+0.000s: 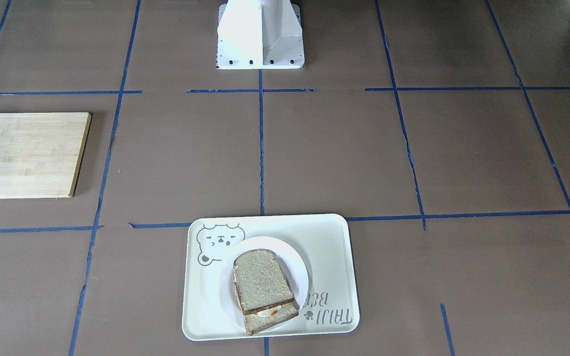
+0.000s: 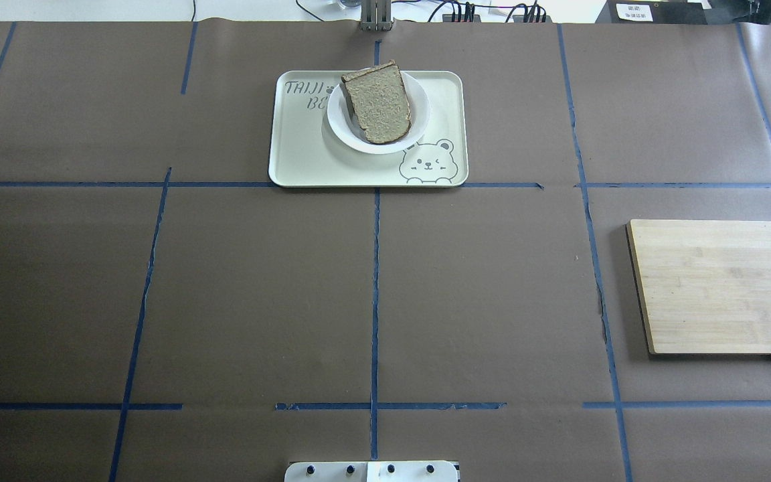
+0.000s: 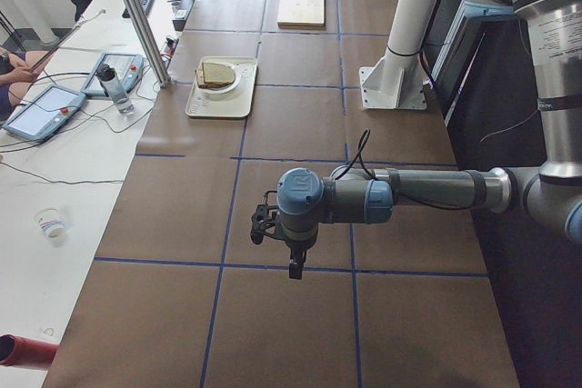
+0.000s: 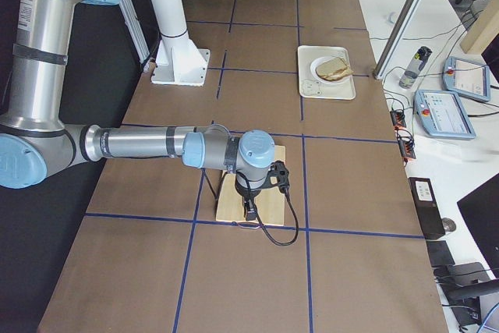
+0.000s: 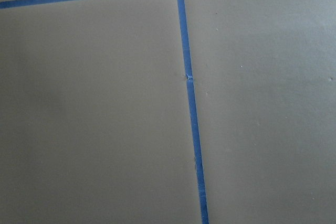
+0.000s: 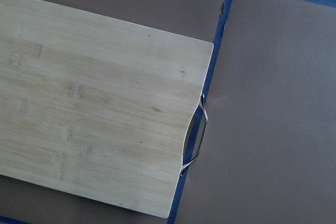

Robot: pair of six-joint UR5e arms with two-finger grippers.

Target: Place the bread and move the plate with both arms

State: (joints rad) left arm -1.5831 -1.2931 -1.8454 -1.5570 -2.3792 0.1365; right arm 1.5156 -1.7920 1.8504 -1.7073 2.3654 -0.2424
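Note:
The plain bread slice (image 1: 262, 282) lies on top of a second slice with egg showing at its edge (image 1: 271, 312). Both rest on the white plate (image 1: 299, 269), which sits on the cream bear tray (image 1: 332, 247). The overhead view shows the same bread (image 2: 379, 100), plate (image 2: 420, 119) and tray (image 2: 305, 157). My left gripper (image 3: 293, 265) hangs over bare table far from the tray. My right gripper (image 4: 249, 212) hangs over the wooden cutting board (image 4: 271, 196). Both show only in the side views, so I cannot tell whether they are open or shut.
The cutting board (image 2: 727, 288) lies on my right side, and its metal handle (image 6: 195, 137) shows in the right wrist view. The white pedestal (image 1: 260, 34) stands at my base. Blue tape lines (image 5: 188, 87) cross the brown table. Operators' devices (image 3: 41, 108) lie beyond the far edge.

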